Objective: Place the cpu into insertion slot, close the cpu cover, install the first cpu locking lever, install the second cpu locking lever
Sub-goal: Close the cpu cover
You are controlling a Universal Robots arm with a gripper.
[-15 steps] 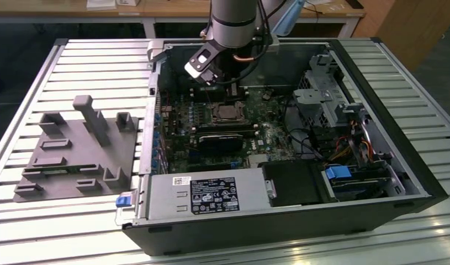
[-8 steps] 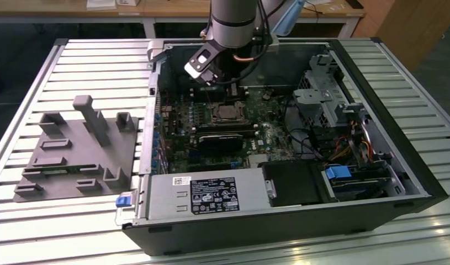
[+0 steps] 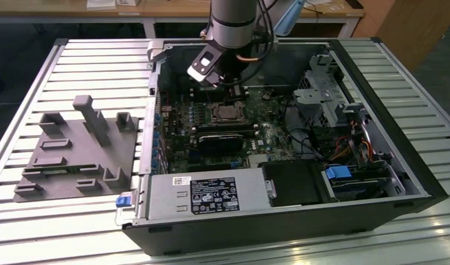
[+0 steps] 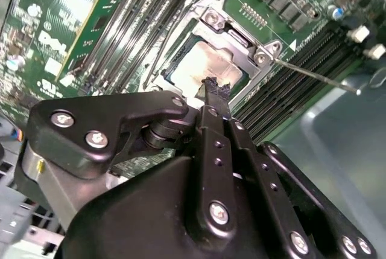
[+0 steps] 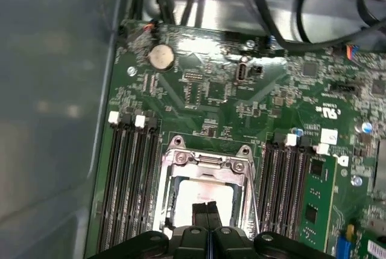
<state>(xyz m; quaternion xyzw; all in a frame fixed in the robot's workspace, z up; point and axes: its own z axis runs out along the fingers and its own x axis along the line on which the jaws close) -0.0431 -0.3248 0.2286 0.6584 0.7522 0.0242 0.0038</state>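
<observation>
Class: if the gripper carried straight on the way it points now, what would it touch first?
Probably the cpu, its silvery top framed by the cpu cover; the gripper points right at it, though the gap is unclear.

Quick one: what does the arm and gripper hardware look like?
Silver-grey cylindrical arm with a dark band, black and orange cables alongside, and a pale oblong module at the wrist. Matte black gripper: angular linkage plates with silver screw heads, narrow fingers drilled with small holes.
</observation>
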